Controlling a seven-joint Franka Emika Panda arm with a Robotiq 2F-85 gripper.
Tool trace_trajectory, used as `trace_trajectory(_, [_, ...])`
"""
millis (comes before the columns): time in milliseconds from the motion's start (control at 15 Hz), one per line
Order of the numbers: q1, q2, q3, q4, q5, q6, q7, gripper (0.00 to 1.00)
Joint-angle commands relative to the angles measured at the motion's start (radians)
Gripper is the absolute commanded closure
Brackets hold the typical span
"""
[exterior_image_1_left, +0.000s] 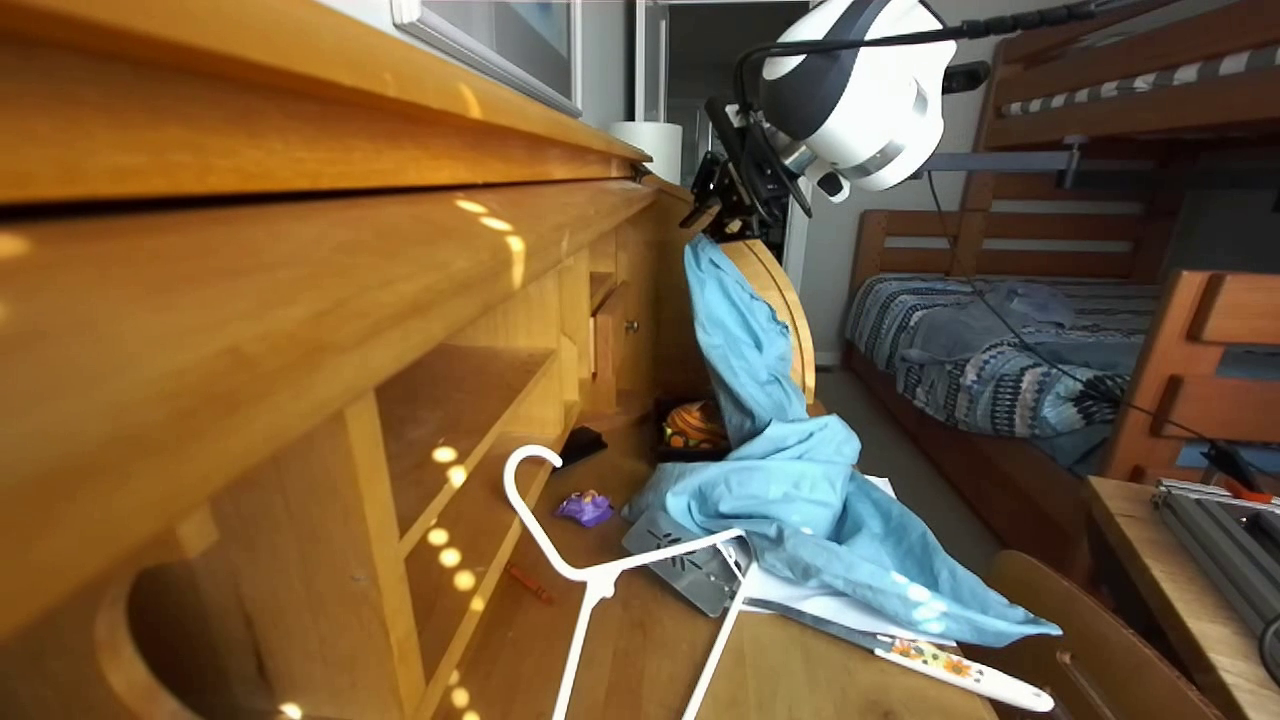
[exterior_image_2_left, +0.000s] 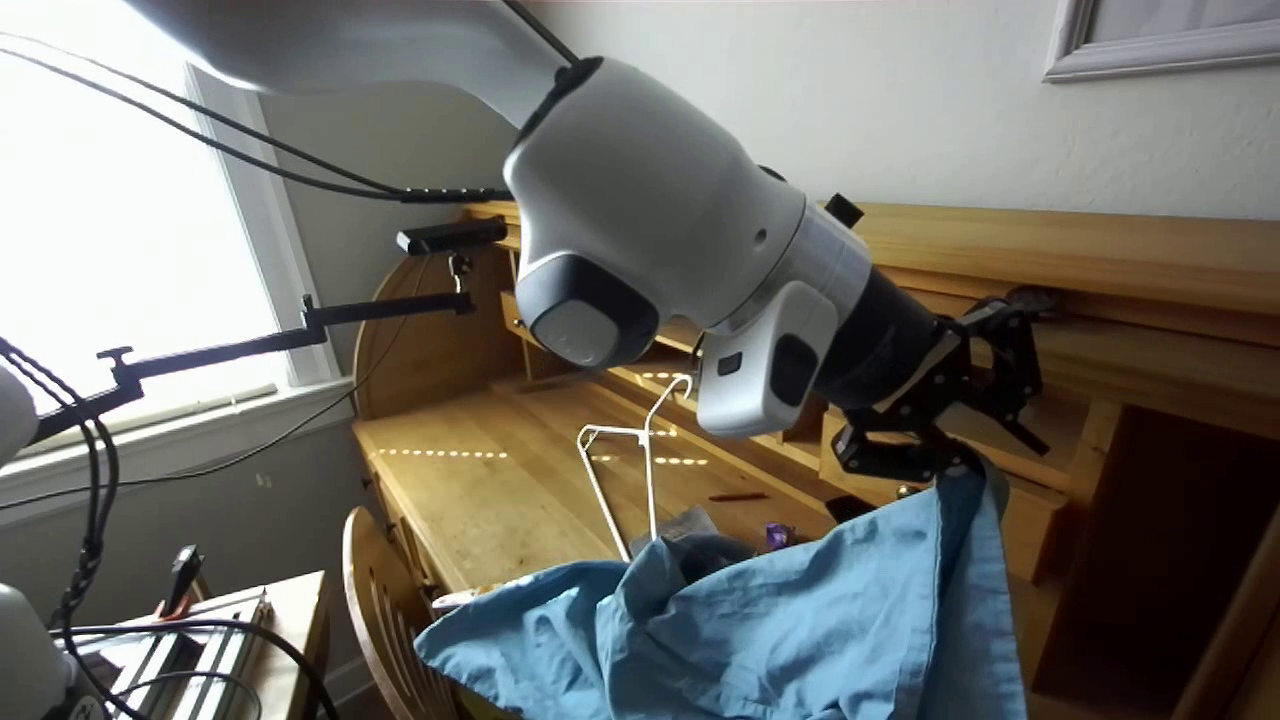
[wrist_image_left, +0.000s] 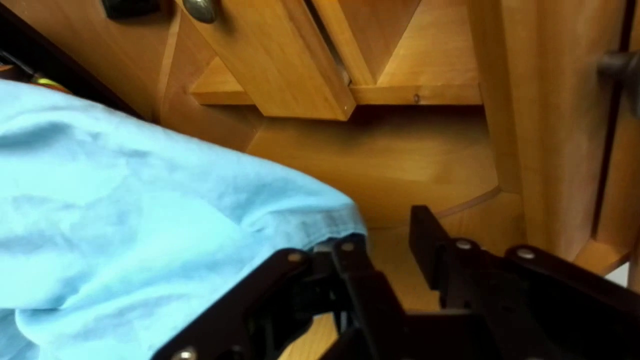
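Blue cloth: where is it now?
In an exterior view, the blue cloth fills the bottom centre-right, its top corner at one finger of the end effector, white hanger behind.

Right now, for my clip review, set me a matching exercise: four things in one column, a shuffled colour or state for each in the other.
Things:
1. Cloth
2. Hanger
3. Small crumpled item on the desk
4. Gripper

Colours or states:
A. Purple
B. Jaws apart
C. Blue
D. White

Pairs: 1-C, 2-D, 3-A, 4-B
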Motion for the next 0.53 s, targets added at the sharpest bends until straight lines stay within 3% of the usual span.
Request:
trace_trajectory(0, [0.053,-0.019,-0.043,-0.017,0.007,-0.053,-0.035,0.38])
trace_trajectory(333, [0.104,-0.153,-0.032,-0.225,0.015,-0.145,-0.075,0.03])
trace_trajectory(467, [0.127,-0.207,-0.024,-0.307,0.009,-0.222,-0.096,0.00])
